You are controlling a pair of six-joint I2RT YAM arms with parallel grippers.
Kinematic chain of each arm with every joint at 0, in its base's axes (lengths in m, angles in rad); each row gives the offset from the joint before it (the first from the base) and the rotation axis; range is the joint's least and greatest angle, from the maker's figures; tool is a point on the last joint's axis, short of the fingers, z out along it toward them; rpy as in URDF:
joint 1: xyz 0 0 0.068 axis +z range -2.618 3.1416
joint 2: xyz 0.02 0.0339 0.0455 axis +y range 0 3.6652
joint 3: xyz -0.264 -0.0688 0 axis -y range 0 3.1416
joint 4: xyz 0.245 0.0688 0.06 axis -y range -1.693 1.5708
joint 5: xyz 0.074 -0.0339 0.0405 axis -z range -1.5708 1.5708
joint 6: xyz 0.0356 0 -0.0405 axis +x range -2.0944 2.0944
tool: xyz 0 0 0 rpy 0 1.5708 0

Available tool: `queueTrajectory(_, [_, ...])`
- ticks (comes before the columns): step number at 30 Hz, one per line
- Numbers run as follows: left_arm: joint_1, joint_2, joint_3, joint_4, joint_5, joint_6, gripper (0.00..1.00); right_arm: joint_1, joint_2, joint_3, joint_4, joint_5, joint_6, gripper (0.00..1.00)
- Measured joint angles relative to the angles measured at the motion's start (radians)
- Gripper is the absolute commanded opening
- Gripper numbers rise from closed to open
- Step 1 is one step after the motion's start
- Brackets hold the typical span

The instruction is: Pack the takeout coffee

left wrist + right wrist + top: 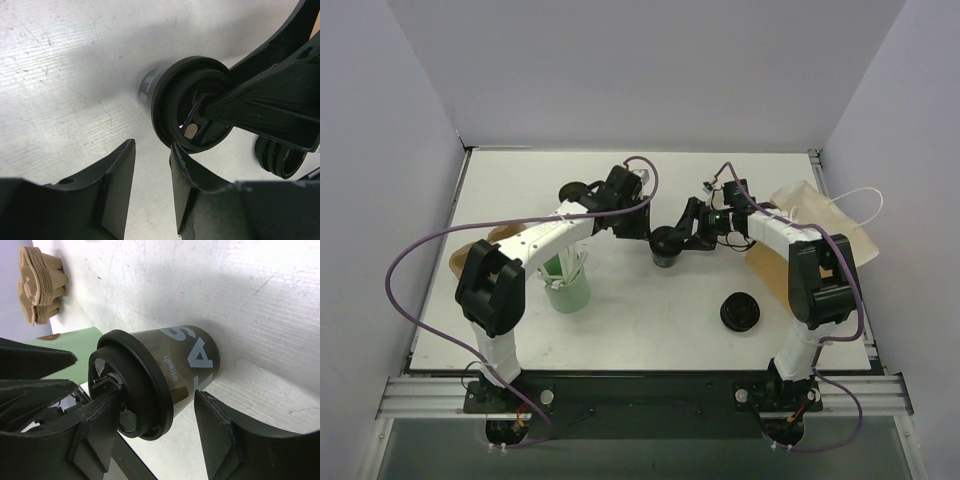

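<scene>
The takeout coffee (666, 246) is a small black cup with a black lid on it, standing upright mid-table. In the right wrist view the cup (192, 360) carries pale lettering. My right gripper (154, 397) is open around it: one finger (95, 425) rests on the lid top, the other (220, 430) stands a little off the cup's side. Seen from above, the right gripper (680, 238) reaches in from the right. My left gripper (152, 145) is open and holds nothing, with one fingertip (182, 165) just short of the lid's rim (165, 130). It (640, 226) sits left of the cup.
A green cup (567, 288) stands front left, partly under the left arm. A stack of black lids (740, 312) lies front right. A brown paper bag (820, 215) lies at the right edge. Brown cardboard trays (42, 282) sit at the left, and another small black object (575, 191) is behind the left arm.
</scene>
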Motion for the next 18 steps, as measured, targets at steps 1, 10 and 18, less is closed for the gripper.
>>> queueTrajectory(1, [0.006,0.000,0.006,-0.005,0.003,0.002,0.45,0.000,0.000,0.006,-0.014,0.005,0.001,0.61])
queueTrajectory(10, [0.053,-0.069,0.046,-0.079,0.085,0.044,0.57,0.006,-0.036,0.069,-0.163,0.116,-0.062,0.71])
queueTrajectory(18, [0.053,-0.224,0.182,-0.153,0.139,0.087,0.70,0.052,-0.146,0.124,-0.282,0.266,-0.160,0.79])
